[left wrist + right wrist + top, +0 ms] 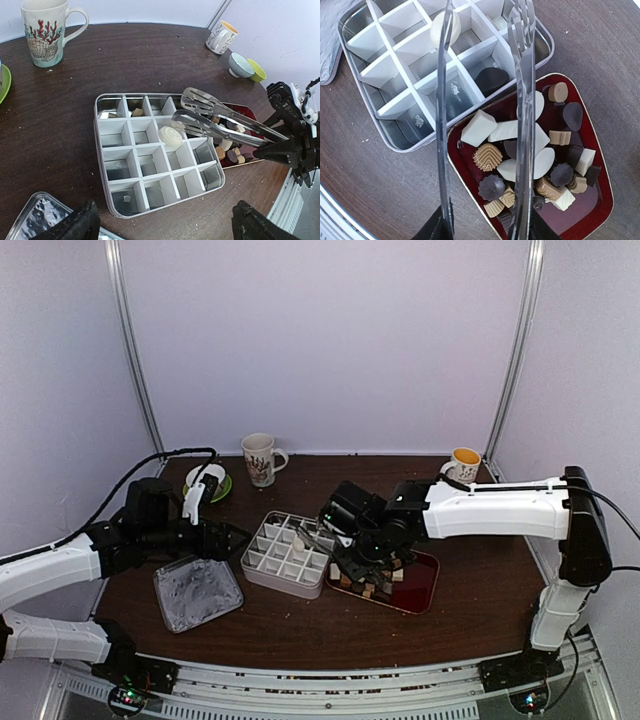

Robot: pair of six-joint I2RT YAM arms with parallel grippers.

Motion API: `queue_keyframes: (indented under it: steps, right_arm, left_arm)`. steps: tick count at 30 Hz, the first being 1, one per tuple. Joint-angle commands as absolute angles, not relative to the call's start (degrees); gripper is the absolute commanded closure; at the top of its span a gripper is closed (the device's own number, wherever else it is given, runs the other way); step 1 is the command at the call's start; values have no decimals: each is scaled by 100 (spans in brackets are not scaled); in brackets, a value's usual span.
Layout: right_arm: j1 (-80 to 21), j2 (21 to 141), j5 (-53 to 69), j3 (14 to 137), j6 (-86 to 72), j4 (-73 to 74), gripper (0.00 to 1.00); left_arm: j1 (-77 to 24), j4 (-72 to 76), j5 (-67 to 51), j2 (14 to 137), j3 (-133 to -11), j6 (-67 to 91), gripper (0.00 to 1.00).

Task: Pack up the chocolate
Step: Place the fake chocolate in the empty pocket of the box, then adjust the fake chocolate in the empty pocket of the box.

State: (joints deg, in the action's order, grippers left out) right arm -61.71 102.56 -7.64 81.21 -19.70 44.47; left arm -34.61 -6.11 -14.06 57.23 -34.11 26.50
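The chocolate [530,150] lies as several white, tan and dark pieces in a red tray [470,172]. Beside it stands a divided metal tin [262,568]. One round white chocolate [170,135] rests tilted on a divider near the tin's middle, and a dark one [491,80] sits in an edge cell. My right gripper [485,227] is shut on long metal tongs [522,100]. The tong arms stand apart over the tin, the left arm against the white piece. My left gripper [165,230] hangs open at the tin's left side, holding nothing.
The tin's lid [197,592] lies front left. A patterned mug [260,458] and a green saucer [221,488] stand at the back left. A yellow-lined cup [464,464] stands at the back right, with two small bowls [240,65] nearby.
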Motion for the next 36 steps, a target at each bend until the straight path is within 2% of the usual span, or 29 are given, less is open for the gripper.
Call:
queue_keyframes:
  steps: [1,8,17,23,36]
  right_arm:
    - [-6213,10162,-832,8241,-1864,4383,56]
    - [-6227,9991,-726,8095,-1739,4230,58]
    - [-6521,9928,-285,8063,-1328,3961,75]
    - [-6525,10123,-17,8112,-1336,4004,76]
    - [-6505,10436,-345,8174,-1474,4271,77]
  left_arm:
    - [-3492,-495,-1372,5695,-3521,2575,5]
    - [-3494,-499,-1380,5670,-3539,2584,5]
    - [-3493,-479,-1393,5695,-3526,2610,5]
    - [-3492,-502,-1389,5687,-3535,2605,5]
    - [-3494,-510,-1376,5699,-3544,2602,5]
